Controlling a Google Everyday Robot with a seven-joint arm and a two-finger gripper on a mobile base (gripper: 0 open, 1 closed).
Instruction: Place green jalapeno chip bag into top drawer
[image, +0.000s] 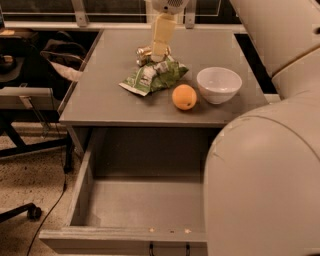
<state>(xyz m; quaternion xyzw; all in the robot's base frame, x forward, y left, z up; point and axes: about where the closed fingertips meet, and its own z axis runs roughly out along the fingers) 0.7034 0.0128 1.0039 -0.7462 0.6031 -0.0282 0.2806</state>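
The hand (159, 54) is at upper centre, its tip at the far edge of the green jalapeno chip bag (152, 78); its grip cannot be told. The bag lies on the worktop (107, 102). The top drawer (120, 239) stands open in the lower frame.

One of each kind, counted around the table (107, 107).
On the table: one green jalapeno chip bag (152, 77), one crushed can (143, 52), one orange (184, 96), one white bowl (219, 85). One gripper (159, 55) hangs above its far middle. One top drawer (120, 236) stands open beneath its front edge.
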